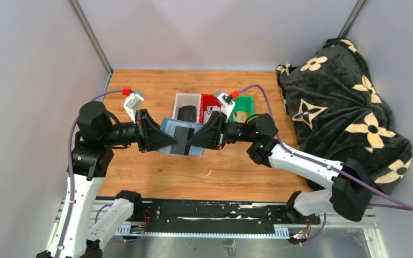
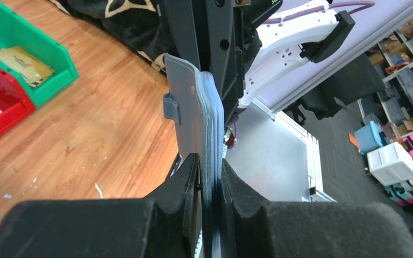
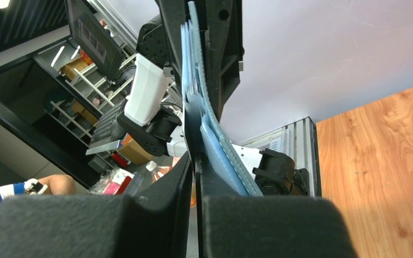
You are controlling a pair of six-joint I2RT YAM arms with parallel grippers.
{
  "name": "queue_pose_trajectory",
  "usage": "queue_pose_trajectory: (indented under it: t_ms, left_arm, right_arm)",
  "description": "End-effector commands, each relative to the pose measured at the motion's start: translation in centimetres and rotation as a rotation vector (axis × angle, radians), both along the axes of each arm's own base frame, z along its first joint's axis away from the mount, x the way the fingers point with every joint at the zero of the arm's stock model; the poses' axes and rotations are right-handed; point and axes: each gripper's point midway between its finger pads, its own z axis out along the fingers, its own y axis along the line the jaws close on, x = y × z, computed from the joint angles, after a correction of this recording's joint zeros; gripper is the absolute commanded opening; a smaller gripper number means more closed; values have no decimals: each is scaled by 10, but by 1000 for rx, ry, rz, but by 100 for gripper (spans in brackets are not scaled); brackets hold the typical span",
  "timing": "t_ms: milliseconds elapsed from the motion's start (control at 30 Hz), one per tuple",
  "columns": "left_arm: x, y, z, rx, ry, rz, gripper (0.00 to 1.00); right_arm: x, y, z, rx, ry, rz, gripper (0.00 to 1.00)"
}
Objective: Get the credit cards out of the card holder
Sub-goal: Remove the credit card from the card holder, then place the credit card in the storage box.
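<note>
Extraction step: left gripper clamps holder, right gripper pinched shut on dark layer (card? unclear); next needs straight outward pull.

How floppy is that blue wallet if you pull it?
Probably bendy: the card holder's cover curves away beside the right gripper. Likely light: an edge pinch from the left gripper seems to hold it off the table.
</note>
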Motion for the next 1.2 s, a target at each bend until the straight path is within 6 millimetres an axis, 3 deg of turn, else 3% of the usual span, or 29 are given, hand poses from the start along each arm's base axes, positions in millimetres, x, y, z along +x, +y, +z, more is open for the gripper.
queue_pose_trajectory:
  t_ms: [0,167,400,600,700,900,1167]
  left_arm:
    - [-1,1,1,2,-25,6,0]
    - [2,3,2,9,-35,19,0]
    - [6,6,1,31,-54,43,0]
    - [3,8,0,55,-73,44,0]
    - [0,8,2,52,-82,37,0]
    - [-6,8,8,42,-101,27,0]
    - [-9,7,18,20,-119,19,0]
  right_arm:
    - [-2,-8,15,48,-53,2,2]
    - [11,-22,-3,-5,-28,-63,0]
    - [42,-61,-16,-82,-12,-192,0]
    - [112,-105,-41,-258,73,-444,0]
    - [143,-113,-51,-309,96,-517,0]
    - [189,-91,-73,-382,137,-519,0]
    - [234,-16,-129,-567,194,-477,0]
